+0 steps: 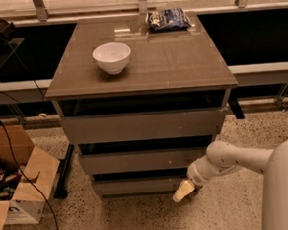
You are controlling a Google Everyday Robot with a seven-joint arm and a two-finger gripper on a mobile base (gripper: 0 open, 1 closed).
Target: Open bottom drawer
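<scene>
The bottom drawer (139, 185) is the slimmest, lowest grey-brown front of three in the cabinet, near the floor. It looks closed or nearly so, with a dark gap above it. My gripper (183, 190) hangs at the end of the white arm (231, 159) that comes in from the right. It sits at the right end of the bottom drawer front, just in front of it, tips pointing down-left toward the floor.
A white bowl (112, 57) and a dark snack bag (168, 19) lie on the cabinet top (180, 65). An open cardboard box (17, 180) stands on the floor at left, with black cables (18, 160) beside it. Speckled floor (141, 221) lies in front.
</scene>
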